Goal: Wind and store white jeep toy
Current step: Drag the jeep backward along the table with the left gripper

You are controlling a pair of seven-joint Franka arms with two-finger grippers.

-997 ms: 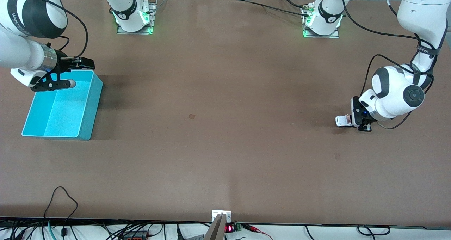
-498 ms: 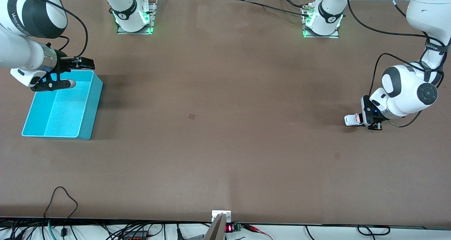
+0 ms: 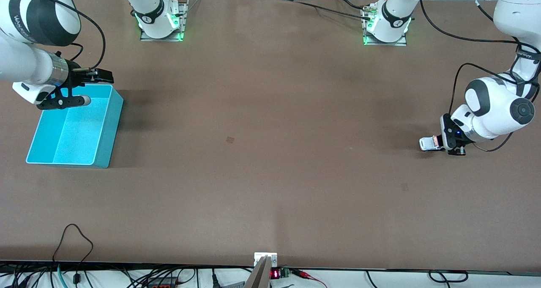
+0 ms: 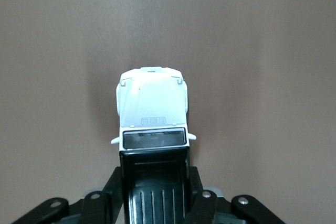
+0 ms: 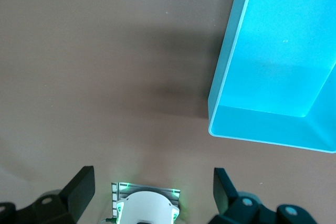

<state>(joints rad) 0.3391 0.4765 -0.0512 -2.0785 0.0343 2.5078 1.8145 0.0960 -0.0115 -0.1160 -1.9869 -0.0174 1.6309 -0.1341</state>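
Front view showed the left gripper (image 3: 439, 144) low on the worktop (image 3: 270, 152), well apart from the turquoise bin (image 3: 107, 129), fingers pinching the white jeep toy (image 3: 428, 143). Winding appeared under way; storing remained. Over the bin's empty interior, the right gripper (image 3: 86, 85) waited, fingers spread.

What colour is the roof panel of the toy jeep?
Black, on the white jeep toy, whose body is white. The left wrist view shows it best.
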